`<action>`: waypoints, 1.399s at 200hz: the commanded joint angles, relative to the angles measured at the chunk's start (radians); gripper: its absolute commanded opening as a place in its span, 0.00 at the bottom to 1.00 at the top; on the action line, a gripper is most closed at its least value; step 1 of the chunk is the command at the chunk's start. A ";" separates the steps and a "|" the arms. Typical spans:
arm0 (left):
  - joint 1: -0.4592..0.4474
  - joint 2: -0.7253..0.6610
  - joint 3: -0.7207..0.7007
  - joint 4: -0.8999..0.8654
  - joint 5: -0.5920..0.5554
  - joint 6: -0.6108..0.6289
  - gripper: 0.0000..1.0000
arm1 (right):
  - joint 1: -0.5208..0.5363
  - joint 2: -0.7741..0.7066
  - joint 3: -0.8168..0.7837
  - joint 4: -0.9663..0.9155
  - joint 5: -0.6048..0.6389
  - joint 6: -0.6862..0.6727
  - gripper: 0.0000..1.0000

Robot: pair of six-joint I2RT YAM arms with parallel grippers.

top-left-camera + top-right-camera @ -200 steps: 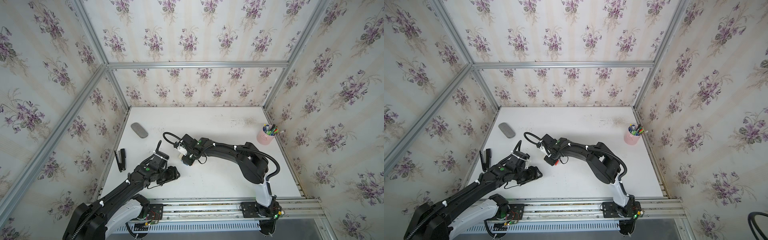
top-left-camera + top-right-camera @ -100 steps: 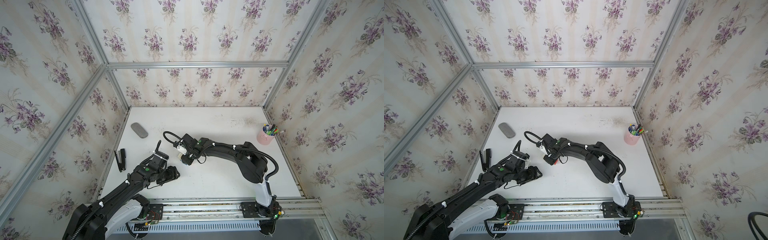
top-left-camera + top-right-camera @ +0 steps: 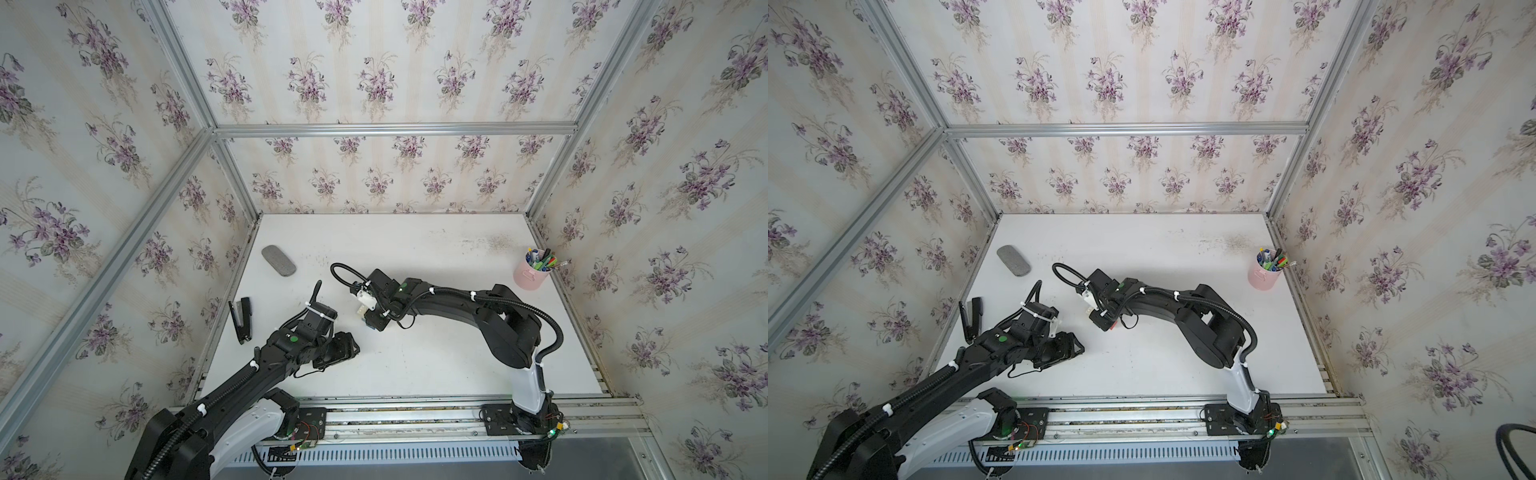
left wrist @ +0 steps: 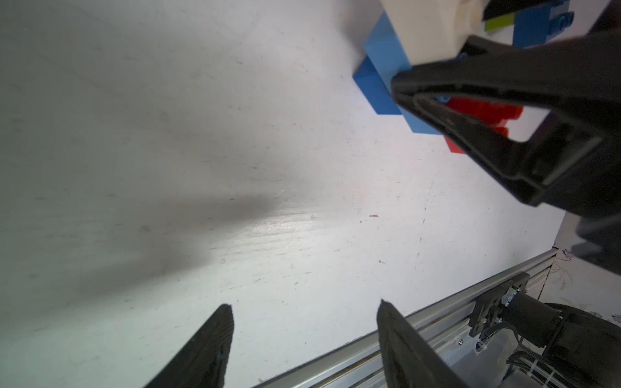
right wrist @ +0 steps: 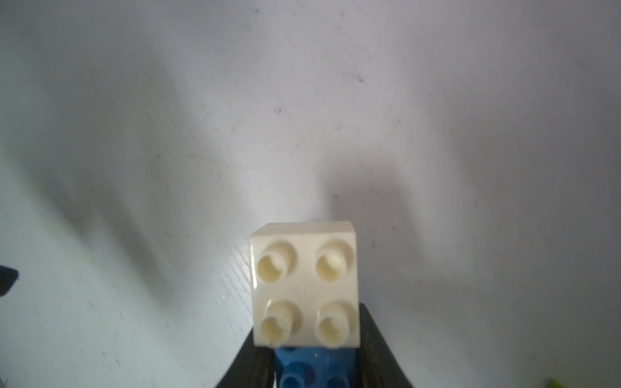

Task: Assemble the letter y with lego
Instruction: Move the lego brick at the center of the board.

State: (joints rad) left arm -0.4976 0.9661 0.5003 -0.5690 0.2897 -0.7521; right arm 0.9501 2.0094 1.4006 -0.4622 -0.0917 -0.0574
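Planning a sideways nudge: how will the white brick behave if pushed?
The white brick looks like rigid moulded plastic, so probably stiff. Boxy with flat sides, it should slide or tip, not roll. Stacked on the light blue brick that the right gripper clamps, it might pop off under a hard push.

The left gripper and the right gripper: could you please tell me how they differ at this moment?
The black left gripper stands open and empty; the black right gripper is shut on a blue studded plastic brick carrying a white four-stud plastic brick. The left gripper faces the white table; the right gripper sits by a red plastic brick. Both are black and two-fingered.
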 commanded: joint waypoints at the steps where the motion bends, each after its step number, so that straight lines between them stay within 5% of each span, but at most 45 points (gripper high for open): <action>1: 0.002 0.010 0.013 0.002 0.008 0.004 0.70 | -0.013 -0.033 -0.045 -0.173 0.042 0.030 0.22; 80: 0.001 0.050 0.041 0.001 0.006 0.018 0.70 | -0.043 -0.164 -0.176 -0.141 0.060 0.065 0.23; 166: 0.001 0.075 0.049 0.002 0.003 0.021 0.70 | -0.043 -0.201 -0.119 -0.142 0.081 0.052 0.46; 218: 0.001 0.067 0.046 0.002 0.003 0.020 0.70 | -0.049 -0.254 -0.099 -0.152 0.114 0.068 0.47; 280: 0.001 0.055 0.057 0.011 0.043 0.037 0.70 | -0.168 -0.291 -0.069 -0.142 0.143 0.184 0.52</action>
State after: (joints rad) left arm -0.4973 1.0306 0.5468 -0.5690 0.3038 -0.7334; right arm 0.8124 1.7065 1.3220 -0.6010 0.0322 0.0692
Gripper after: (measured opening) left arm 0.697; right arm 0.505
